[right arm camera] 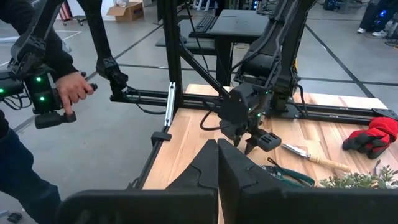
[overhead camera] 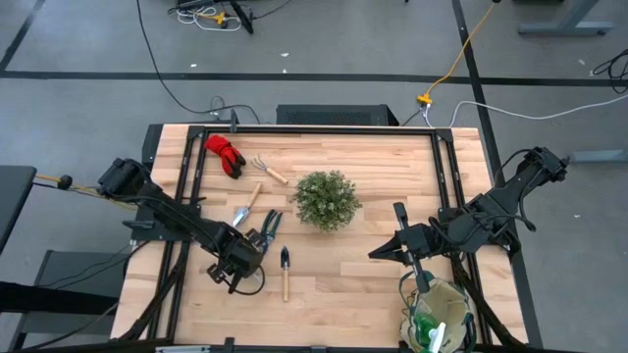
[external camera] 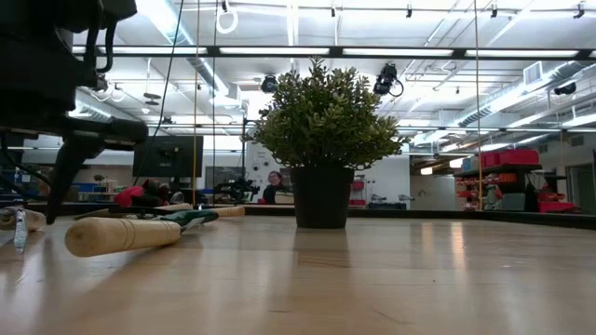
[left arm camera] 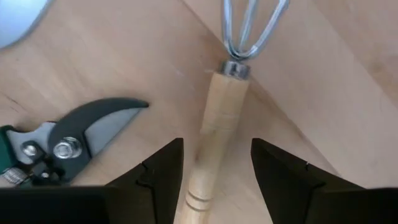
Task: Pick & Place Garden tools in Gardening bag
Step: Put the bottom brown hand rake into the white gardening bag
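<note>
The left gripper point(left arm camera: 216, 180) stands spread, its fingers point(left arm camera: 161, 177) either side of a wooden handle point(left arm camera: 214, 137) of a wire-tined garden tool, seemingly not touching it. Pruning shears point(left arm camera: 74, 146) lie just beside. The right gripper point(right arm camera: 217, 165), pressed together, hovers near the gardening bag point(overhead camera: 439, 316) at the table's point(overhead camera: 392, 275) near right corner.

- Your two arms are dark, jointed, matte black all over, with black cables looped along the links.
- Your left gripper point(left arm camera: 214, 180) has two broad, dark, wedge-shaped fingers point(left arm camera: 158, 180).
- Your right gripper point(right arm camera: 217, 168) has smooth black fingers tapering to a point.
- Small green lights glow on the left wrist housing.
</note>
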Available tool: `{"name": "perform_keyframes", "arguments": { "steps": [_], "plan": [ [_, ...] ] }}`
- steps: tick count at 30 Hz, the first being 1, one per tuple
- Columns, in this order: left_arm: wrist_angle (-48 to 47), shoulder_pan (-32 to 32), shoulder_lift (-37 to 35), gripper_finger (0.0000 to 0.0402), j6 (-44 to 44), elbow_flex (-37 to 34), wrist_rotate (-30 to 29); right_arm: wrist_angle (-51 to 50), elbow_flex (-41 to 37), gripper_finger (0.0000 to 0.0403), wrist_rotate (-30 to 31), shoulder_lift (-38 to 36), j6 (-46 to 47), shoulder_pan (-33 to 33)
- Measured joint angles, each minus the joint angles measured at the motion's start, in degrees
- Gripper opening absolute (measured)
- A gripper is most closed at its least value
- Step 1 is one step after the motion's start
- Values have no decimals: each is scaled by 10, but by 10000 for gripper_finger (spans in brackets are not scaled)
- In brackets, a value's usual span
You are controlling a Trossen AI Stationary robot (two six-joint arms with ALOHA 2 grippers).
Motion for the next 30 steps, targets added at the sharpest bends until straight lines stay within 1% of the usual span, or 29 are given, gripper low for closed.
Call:
{"name": "perform_keyframes", "arguments": {
  "steps": [10, 19, 23, 30],
  "plan": [
    [6, 1, 20, 195, -6, 1, -1, -2, 0, 0, 0, 0, 0, 0],
    [-15, 1, 18, 195, -18, 4, 2, -1, 0, 0, 1, 0, 0, 0],
    [-10, 1, 18, 195, -23, 20, 3, -1, 0, 0, 1, 0, 0, 0],
    [2, 1, 18, 195, -19, 25, 1, -1, 0, 0, 2, 0, 0, 0]
  ]
}}
